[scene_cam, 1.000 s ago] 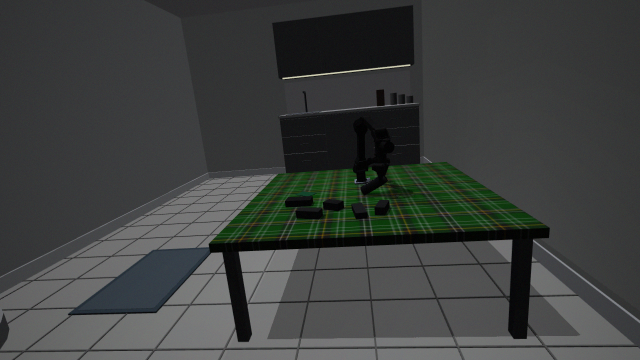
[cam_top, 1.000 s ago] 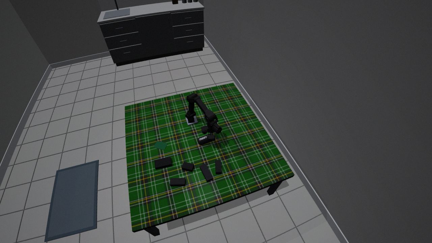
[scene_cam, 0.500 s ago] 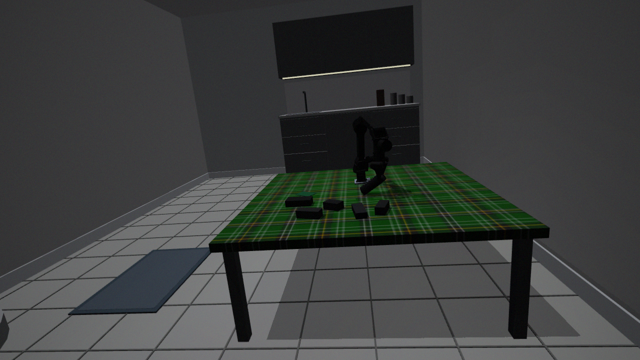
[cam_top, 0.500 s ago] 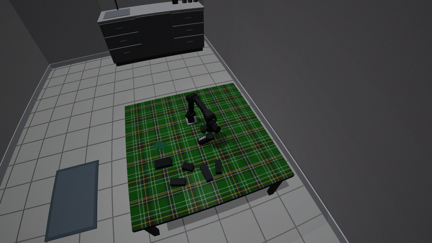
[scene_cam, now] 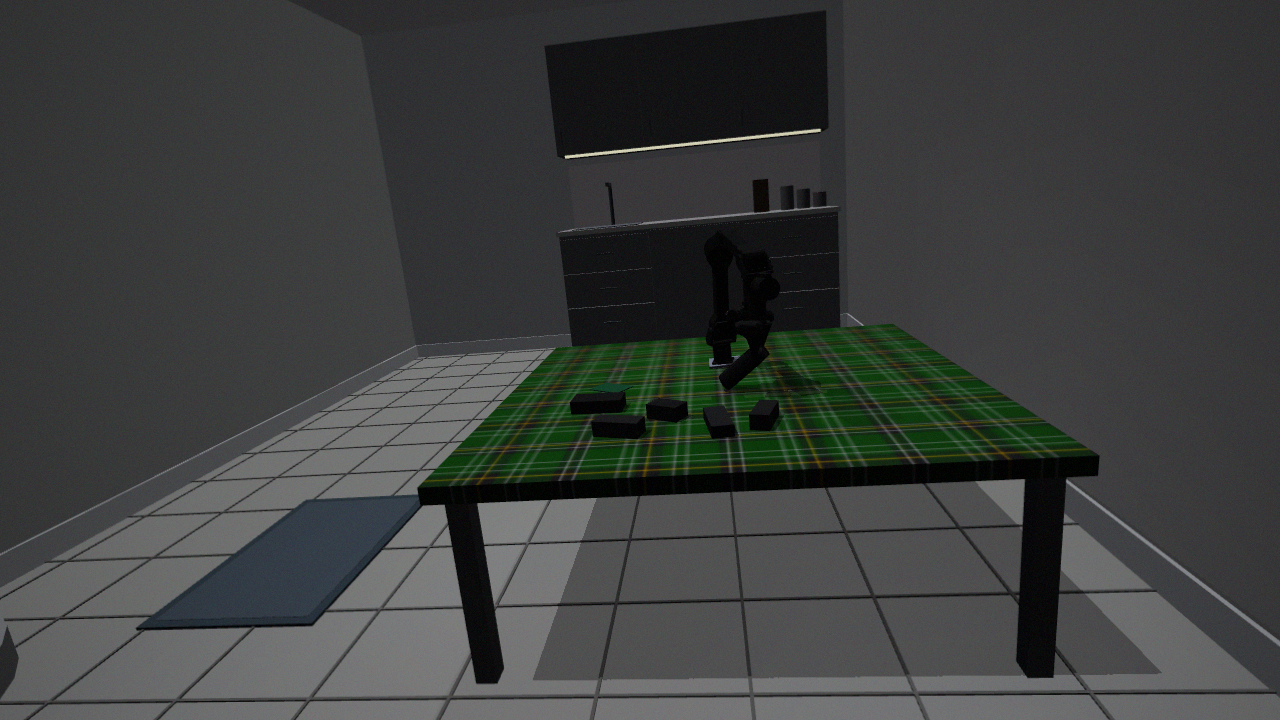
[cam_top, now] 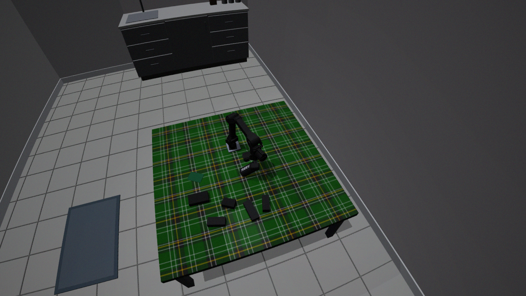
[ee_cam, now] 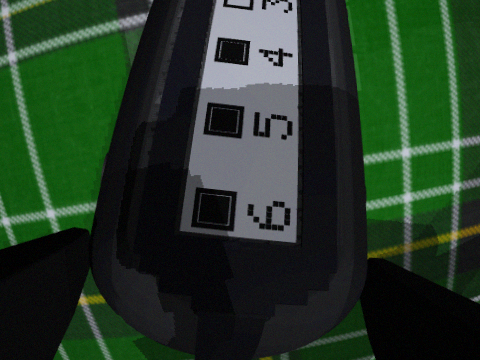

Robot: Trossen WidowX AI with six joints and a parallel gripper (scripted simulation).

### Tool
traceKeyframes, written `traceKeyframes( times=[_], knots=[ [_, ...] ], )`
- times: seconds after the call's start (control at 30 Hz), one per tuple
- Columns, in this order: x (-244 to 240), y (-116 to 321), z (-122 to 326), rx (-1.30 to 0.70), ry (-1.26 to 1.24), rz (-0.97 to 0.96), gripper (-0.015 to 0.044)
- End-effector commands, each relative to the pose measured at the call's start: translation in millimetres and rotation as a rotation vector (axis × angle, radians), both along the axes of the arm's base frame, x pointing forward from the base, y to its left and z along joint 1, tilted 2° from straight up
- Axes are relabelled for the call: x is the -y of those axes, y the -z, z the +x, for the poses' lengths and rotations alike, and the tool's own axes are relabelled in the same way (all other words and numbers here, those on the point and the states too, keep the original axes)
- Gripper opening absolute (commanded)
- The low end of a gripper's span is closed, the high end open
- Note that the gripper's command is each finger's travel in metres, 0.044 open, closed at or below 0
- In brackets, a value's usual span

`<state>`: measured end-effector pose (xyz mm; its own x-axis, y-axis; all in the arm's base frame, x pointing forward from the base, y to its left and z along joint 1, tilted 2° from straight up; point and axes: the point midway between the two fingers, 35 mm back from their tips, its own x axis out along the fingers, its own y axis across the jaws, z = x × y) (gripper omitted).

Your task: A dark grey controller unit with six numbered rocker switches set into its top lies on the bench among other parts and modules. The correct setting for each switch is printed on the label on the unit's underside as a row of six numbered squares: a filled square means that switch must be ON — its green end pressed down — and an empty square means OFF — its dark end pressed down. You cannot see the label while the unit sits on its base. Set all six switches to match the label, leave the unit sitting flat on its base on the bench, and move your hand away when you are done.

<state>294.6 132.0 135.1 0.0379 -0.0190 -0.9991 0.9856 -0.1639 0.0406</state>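
Observation:
The dark grey controller unit (cam_top: 243, 172) (scene_cam: 739, 370) (ee_cam: 327, 150) is tilted, one end lower, above the plaid table. My gripper (cam_top: 255, 166) (scene_cam: 762, 351) (ee_cam: 228, 264) is shut on its raised end, a fingertip at each side. The white label (cam_top: 245, 168) (ee_cam: 272, 167) faces the wrist camera, so the underside is turned up. Squares 4 (ee_cam: 232, 51), 5 (ee_cam: 224, 120) and 6 (ee_cam: 215, 210) are filled. Square 3 (ee_cam: 239, 4) is cut by the frame's top edge and its visible part looks empty. Squares 1 and 2 are out of the wrist view. The rocker switches are hidden.
Several dark modules lie towards the table's front, among them a large block (cam_top: 198, 198) (scene_cam: 597, 403), a long bar (cam_top: 251, 210) (scene_cam: 718, 420) and a narrow block (cam_top: 266, 203) (scene_cam: 764, 414). A thin green plate (cam_top: 195, 176) lies behind the large block.

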Motion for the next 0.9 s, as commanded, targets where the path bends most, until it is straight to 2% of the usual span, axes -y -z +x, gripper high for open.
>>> traceKeyframes(
  times=[0.0,0.87],
  knots=[
    [5.3,-3.8,-1.0,0.001,-0.002,-0.005,0.0336],
    [23.1,-14.6,-4.3,0.001,-0.002,-0.007,0.0336]
  ],
)
